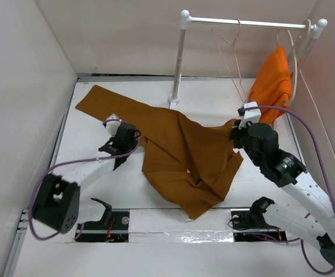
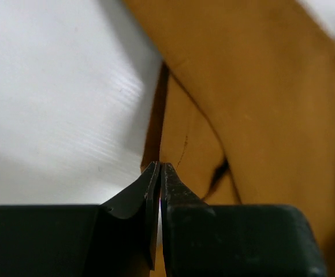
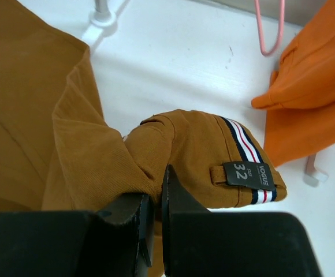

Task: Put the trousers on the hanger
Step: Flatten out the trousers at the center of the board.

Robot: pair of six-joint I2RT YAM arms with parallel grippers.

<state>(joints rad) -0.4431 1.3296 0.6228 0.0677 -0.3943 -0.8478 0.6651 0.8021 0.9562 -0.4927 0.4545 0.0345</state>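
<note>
**trousers on the table, hanger on the rail**

the trousers (image 1: 179, 150) lie crumpled and only partly on the white table (image 1: 115, 190), their right end held up by the right gripper. one long leg runs to the far left corner. the rest is bunched in the middle and reaches toward the near edge.

the right gripper (image 3: 157, 176) is at the right end of the trousers. its two fingers are squeezed tight on a fold of the brown cloth, near the waistband (image 3: 245, 144). the waistband has white, red and dark stripes. a small dark tag (image 3: 247, 172) on it shows the number 32.

the left gripper (image 2: 160, 168) is at the left side of the trousers, in the middle of the table. its fingers are pressed together and the tips sit right at the edge of the cloth. the pictures do not show if any cloth is caught between them.

the hanger (image 1: 227, 66) is thin and pink. it hangs by its hook from the white rail (image 1: 245, 23) at the far right, well apart from the trousers. just to its right, an orange cloth (image 1: 271, 81) hangs from the same rail.
</note>
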